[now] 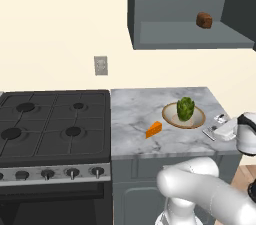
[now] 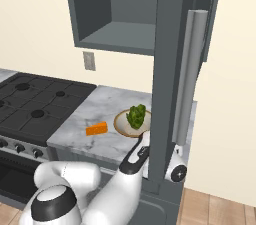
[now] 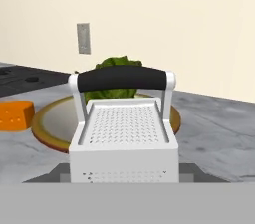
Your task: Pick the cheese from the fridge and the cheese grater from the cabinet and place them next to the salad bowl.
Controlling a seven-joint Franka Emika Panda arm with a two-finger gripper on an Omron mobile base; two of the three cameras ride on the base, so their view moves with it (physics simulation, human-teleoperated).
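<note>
Standing on the counter (image 1: 135, 114) near its right front corner, just beside the salad bowl (image 1: 199, 119), the cheese grater (image 3: 124, 136) looked rigid, light, perforated. Gripper (image 1: 216, 130) fingers bracketed its base; contact could not be confirmed. The dark handle (image 3: 122, 78) seemed the surest hold.

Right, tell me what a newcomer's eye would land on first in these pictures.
The cheese grater looms up close in the hand view, dark handle on top, just in front of the salad bowl on the marble counter. The orange cheese lies left of the bowl. Above, the cabinet stands open with a small brown lump inside.
</note>
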